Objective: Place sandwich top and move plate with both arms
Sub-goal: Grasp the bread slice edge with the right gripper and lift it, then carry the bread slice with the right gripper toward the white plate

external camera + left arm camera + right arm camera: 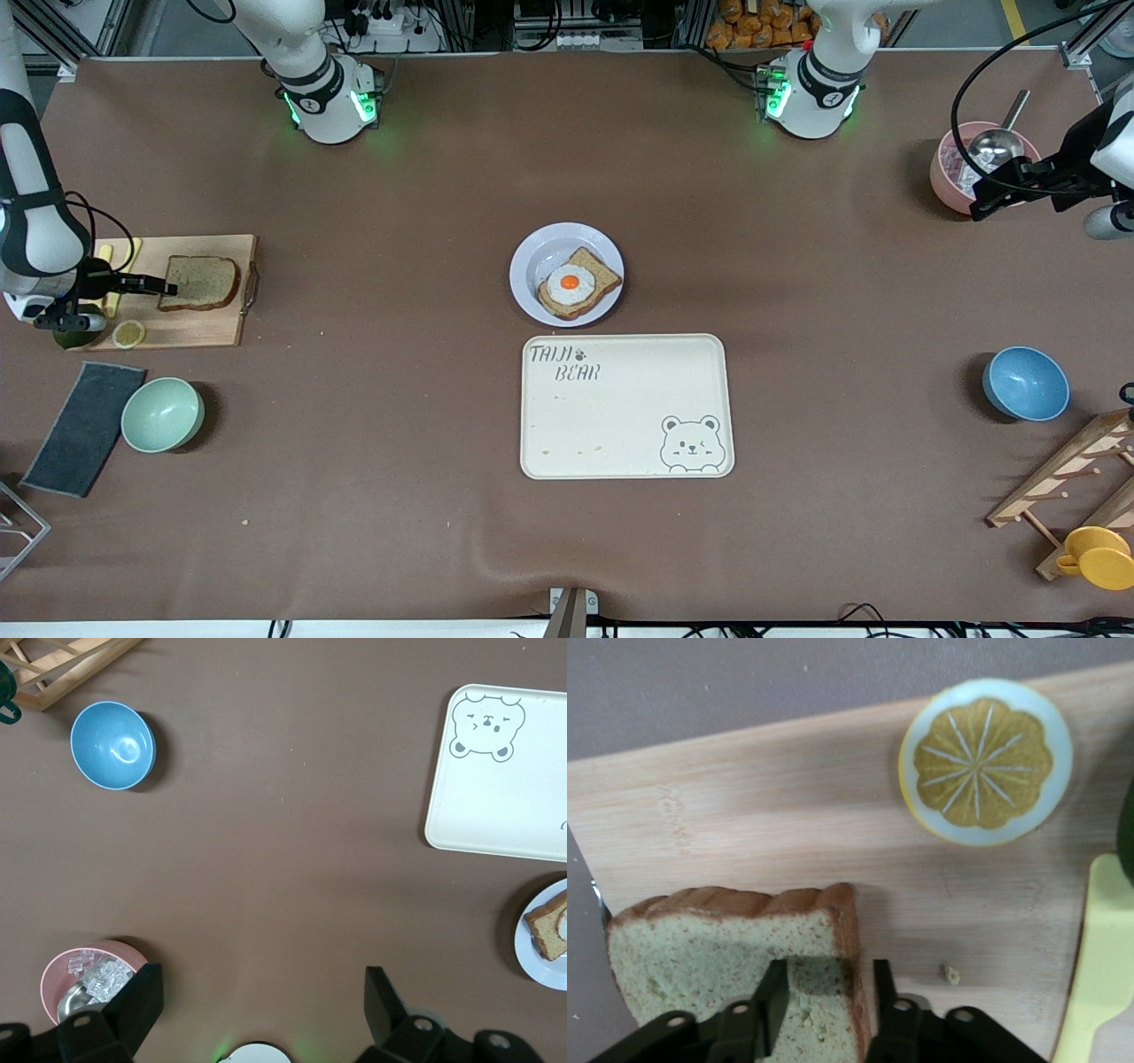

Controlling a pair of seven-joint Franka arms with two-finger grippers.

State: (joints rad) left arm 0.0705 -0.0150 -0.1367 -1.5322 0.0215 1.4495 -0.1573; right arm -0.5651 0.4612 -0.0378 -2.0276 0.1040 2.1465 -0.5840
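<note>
Bread (200, 283) lay on a wooden board (190, 326) on the brown table (372, 461); the right gripper (166, 286) fingers straddled its crust edge, not clamped. The left gripper (979, 208) hung wide open over a pink bowl (948, 182). A lemon slice (128, 334) sat nearby.

Brown sandwich top (200, 283); lavender-white plate (534, 252); cream bear-printed tray (625, 406).

Brown table (354, 496) (cables along the edge).

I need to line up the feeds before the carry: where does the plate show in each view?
Front view: the plate lies mid-table, just beyond the tray's edge farther from the camera.
Left wrist view: only a part of the plate shows at the picture's edge, by the tray.
Right wrist view: not in it.
Shared landmark: the tray.
</note>
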